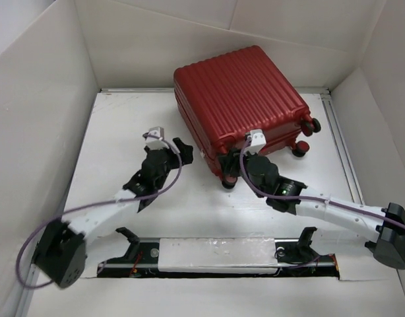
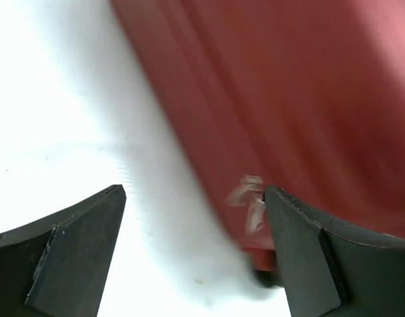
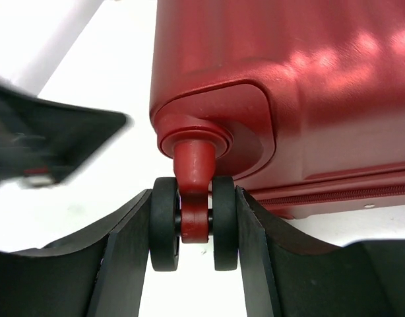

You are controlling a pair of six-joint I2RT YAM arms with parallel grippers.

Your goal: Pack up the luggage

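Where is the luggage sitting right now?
In the top view the closed luggage lies at the far centre-right of the table; the right gripper clamps its nearest wheel, and the open left gripper is just off its left side.

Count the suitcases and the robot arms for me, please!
Dark red ribbed hard-shell suitcase: 1
White jointed robot arms: 2
Total: 3

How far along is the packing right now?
Done: the luggage lies closed on the table. In hand: the right gripper clamps a wheel; the left gripper hangs open beside it, empty. Remaining: no loose items visible, probably only repositioning.
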